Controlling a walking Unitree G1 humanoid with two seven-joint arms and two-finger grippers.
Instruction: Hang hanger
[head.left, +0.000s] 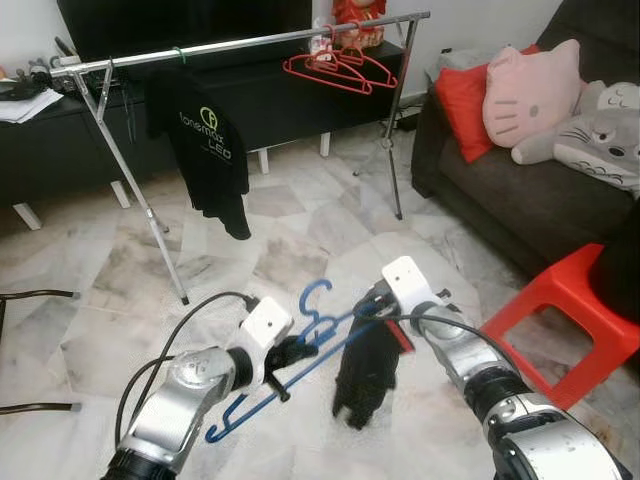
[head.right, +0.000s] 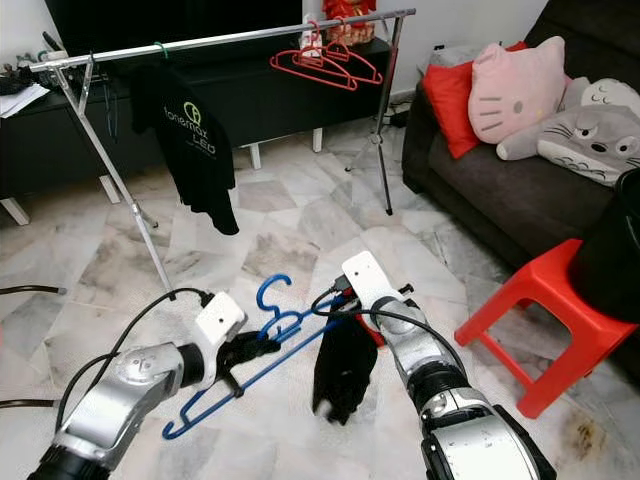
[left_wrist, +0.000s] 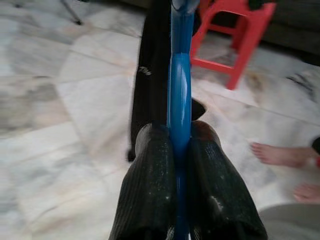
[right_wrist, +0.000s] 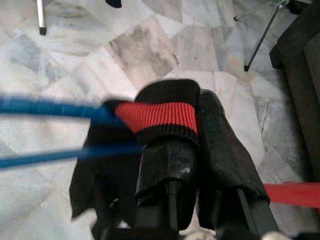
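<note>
Both silver arms reach forward from the bottom of the frame, bent at the elbow and angled inward toward each other over the marble floor (head.left: 300, 240). The left end effector (head.left: 292, 352) sits at lower centre-left, its two black fingers (left_wrist: 150, 195) pressed together on the blue hanger (head.left: 300, 345), pinching the hanger's thin plastic edge between them. The right end effector (head.left: 385, 322) sits just right of it at lower centre; its fingers (right_wrist: 220, 150) are closed on a black garment (head.left: 365, 380) with a red ribbed band (right_wrist: 160, 116), one finger tucked inside the band.

The blue hanger runs diagonally from lower left up to its hook near the frame's centre, spanning between the two end effectors, with the black garment drooping from its right end.

In the upper part of the frame stands a metal clothes rail (head.left: 250, 42), well apart from both end effectors. A black T-shirt (head.left: 205, 140) hangs on it at left, and red hangers (head.left: 340, 65) hang toward its right end. A dark sofa (head.left: 520, 190) with plush cushions (head.left: 530, 95) fills the upper right, and a red stool (head.left: 560, 320) stands at right. In the left wrist view a person's bare feet (left_wrist: 280, 152) rest on the floor.
</note>
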